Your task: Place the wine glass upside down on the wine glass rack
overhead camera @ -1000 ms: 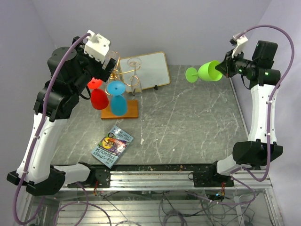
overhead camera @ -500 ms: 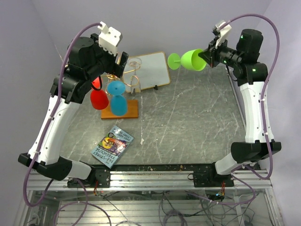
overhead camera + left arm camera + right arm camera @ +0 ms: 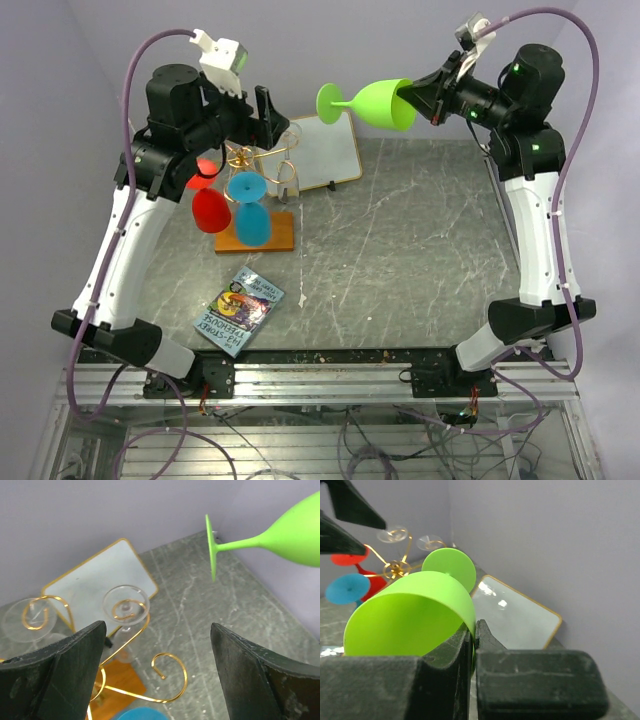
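The wine glass (image 3: 375, 103), rim clenched in the right pincer (image 3: 473, 632), is being carried leftward above the tabletop's (image 3: 420, 250) far edge toward the wine glass rack (image 3: 262, 158). The left pincer (image 3: 157, 627), released and empty, is being moved rightward above the rack toward the green glass.

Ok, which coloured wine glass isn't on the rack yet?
The green wine glass: the right gripper holds it sideways by its rim, off the table; the red glass and blue glass hang upside down on the rack.

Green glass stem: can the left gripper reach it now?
Probably yes: the left gripper is open, with only open air between it and the green glass stem; the right gripper pinches the bowl rim.
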You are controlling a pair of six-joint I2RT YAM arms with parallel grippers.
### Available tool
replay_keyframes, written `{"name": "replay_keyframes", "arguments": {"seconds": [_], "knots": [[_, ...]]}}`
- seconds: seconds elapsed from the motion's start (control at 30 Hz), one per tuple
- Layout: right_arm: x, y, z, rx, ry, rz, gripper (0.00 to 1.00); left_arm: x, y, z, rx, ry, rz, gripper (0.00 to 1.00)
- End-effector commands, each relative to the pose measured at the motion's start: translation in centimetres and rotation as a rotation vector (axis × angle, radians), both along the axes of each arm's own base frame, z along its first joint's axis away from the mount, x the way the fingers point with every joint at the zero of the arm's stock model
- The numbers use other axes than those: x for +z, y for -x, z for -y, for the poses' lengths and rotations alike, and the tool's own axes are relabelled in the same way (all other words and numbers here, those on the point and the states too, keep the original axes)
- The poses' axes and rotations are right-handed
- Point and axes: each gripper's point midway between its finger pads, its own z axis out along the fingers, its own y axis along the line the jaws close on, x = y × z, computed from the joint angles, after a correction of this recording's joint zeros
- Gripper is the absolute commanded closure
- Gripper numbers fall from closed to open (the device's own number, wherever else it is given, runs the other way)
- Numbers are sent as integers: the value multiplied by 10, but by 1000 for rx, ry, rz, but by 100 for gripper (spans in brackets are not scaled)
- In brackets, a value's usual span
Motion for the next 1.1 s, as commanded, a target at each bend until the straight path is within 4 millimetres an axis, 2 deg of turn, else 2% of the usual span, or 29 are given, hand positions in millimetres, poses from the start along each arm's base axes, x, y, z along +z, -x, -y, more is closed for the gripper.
{"name": "replay_keyframes", "arguments": {"seconds": [0.0,0.2,0.37,0.57,0.8,0.87,0.93,1.03,1.07], "knots": [[12,8,-19,101,-86,-33,100,20,2,26,-108,139,-22,6],[3,5,-32,157,-100,-75,100,14,0,45,-180,226,-89,8],[-1,9,-38,198,-102,-90,100,4,-6,55,-209,258,-138,23],[-1,13,-39,206,-98,-89,100,-6,-14,62,-218,269,-177,34],[-4,12,-37,195,-87,-86,100,-10,-16,70,-259,285,-200,52],[-4,13,-38,198,-90,-86,100,-13,-14,73,-280,290,-214,59],[-4,14,-38,195,-89,-85,100,-16,-13,76,-296,298,-225,71],[-7,12,-34,167,-79,-81,100,-12,-12,74,-292,297,-213,90],[-8,11,-33,158,-74,-79,100,-10,-12,73,-285,293,-202,93]]}}
